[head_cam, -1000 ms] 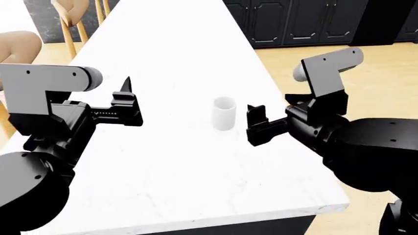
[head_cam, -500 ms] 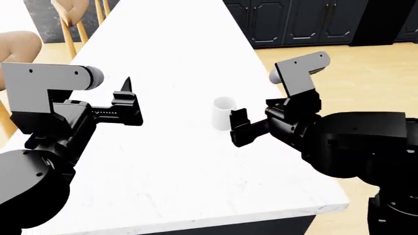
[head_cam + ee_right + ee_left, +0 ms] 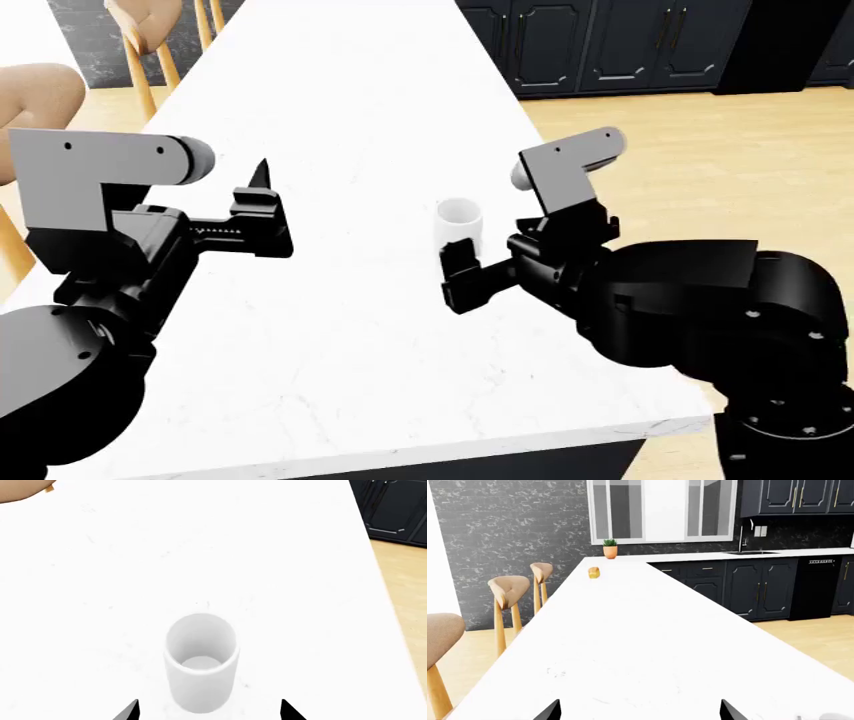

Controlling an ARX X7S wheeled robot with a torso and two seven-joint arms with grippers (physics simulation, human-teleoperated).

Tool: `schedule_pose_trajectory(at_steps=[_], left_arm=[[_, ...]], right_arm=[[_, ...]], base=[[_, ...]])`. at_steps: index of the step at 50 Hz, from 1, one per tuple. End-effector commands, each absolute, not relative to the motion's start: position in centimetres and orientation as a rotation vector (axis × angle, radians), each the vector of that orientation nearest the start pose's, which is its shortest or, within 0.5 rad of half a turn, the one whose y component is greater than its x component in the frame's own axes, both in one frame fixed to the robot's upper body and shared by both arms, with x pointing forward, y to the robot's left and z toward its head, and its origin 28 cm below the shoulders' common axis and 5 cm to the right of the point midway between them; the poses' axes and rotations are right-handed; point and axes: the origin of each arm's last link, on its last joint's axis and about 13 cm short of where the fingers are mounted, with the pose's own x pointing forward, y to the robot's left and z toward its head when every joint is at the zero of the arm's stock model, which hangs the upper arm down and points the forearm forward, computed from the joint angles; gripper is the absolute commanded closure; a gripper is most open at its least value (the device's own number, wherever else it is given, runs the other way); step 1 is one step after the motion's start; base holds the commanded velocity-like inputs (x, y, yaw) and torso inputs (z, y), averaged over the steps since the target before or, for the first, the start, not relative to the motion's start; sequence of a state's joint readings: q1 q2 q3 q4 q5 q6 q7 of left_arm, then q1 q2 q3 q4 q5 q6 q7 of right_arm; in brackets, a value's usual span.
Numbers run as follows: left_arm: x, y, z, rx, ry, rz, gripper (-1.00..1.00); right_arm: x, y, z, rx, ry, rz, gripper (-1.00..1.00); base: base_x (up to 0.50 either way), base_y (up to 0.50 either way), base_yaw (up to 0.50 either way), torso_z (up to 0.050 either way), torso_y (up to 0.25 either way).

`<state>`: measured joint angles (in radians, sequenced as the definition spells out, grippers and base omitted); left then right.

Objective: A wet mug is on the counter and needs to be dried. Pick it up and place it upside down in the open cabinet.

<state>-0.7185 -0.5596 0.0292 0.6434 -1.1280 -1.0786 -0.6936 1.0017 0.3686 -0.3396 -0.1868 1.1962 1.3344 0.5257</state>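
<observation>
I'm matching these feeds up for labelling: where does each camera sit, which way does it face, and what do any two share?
Head view: up on the head, facing forward and down the counter; both arms, left claw and right claw show.
Left wrist view: by that claw, facing along the counter toward stools; only fingertips show.
Right wrist view: by that claw, facing down on the upright mug; fingertips only.
Head and right wrist views share the mug.

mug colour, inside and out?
Plain white all over, no pattern. The mug shows best in the right wrist view.
</observation>
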Motion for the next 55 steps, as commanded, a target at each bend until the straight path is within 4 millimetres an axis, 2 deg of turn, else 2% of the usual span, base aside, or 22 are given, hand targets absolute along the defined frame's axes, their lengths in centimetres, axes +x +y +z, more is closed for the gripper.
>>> schedule_pose_trajectory(at_steps=[1, 55], left_arm=[[23.2, 24.1, 24.2, 0.022, -0.077, -0.053, -1.0], [23.4, 24.2, 23.9, 0.026, -0.074, -0.047, -1.0]], right_arm=[[29.5, -7.5, 22.5, -0.143, 0.394, 0.4, -1.0], [31.7, -6.3, 20.2, -0.106, 0.47, 0.451, -1.0]], base=[[0.0, 0.0, 0.0, 0.0, 0.0], [0.0, 0.0, 0.0, 0.0, 0.0]])
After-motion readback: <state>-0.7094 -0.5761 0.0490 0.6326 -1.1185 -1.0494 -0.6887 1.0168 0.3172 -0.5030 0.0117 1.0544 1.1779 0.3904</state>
